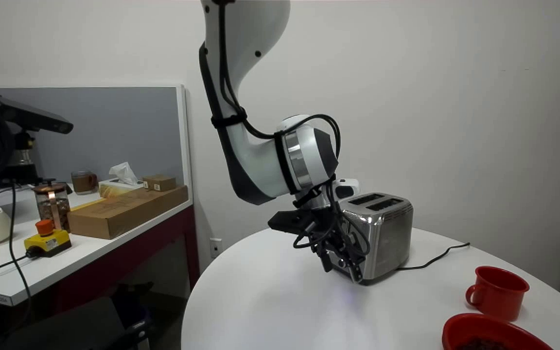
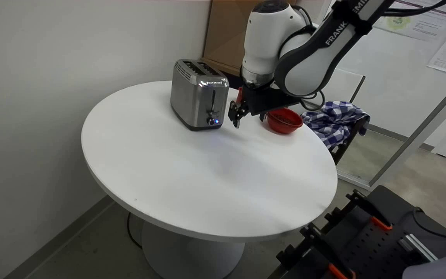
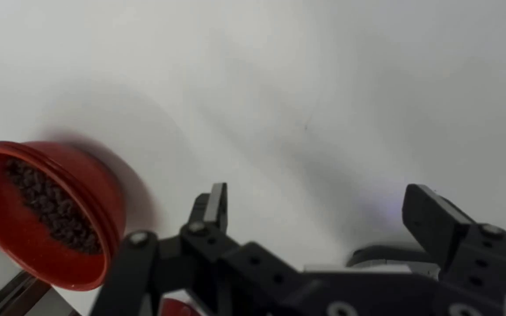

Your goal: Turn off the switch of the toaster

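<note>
Jaws: set wide apart, tilted tips-down over the bench point(image 2: 161, 166); the white surface shows between them in the wrist view. They stand just beside the control end of the toaster, with a gap between jaws and toaster in an exterior view.

Toaster point(image 2: 186, 95): upright on the round bench. The end toward the jaws carries a vertical lever slot point(image 2: 213, 100) and, below it, a round knob point(image 2: 210, 121) with a blue light point(image 2: 217, 121) lit beside it. The lever position cannot be read. A thin black cord point(image 1: 436, 260) runs from the toaster's base across the bench.

Red bowl point(image 3: 90, 169): upright on the bench, well apart from the toaster, holding small dark pieces point(image 3: 55, 206). Red mug point(image 1: 502, 294): upright, near the bowl.

Beyond the bench, in an exterior view: a blue-and-white checked cloth point(image 2: 333, 120) draped on a chair. Also in an exterior view: a side counter point(image 1: 85, 245) carrying a yellow box with red button point(image 1: 48, 240), a glass press point(image 1: 51, 206) and a long cardboard box point(image 1: 129, 211). Rearmost: the plain wall point(image 1: 455, 121).
</note>
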`<action>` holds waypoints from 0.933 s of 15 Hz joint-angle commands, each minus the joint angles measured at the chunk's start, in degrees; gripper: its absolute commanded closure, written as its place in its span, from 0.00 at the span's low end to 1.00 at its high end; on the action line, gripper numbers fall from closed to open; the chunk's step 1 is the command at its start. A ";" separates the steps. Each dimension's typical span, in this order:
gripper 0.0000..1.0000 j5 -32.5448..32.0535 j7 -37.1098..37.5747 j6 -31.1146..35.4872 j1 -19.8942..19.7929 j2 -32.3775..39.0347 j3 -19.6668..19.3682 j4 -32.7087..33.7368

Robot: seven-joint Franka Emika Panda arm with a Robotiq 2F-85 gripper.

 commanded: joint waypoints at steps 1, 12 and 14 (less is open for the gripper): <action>0.00 1.50 -0.95 0.00 -0.74 0.67 0.69 0.43; 0.00 0.50 -2.44 0.90 -1.55 0.26 1.68 -0.28; 0.00 -0.40 -3.11 1.25 -1.69 -0.18 1.81 -0.67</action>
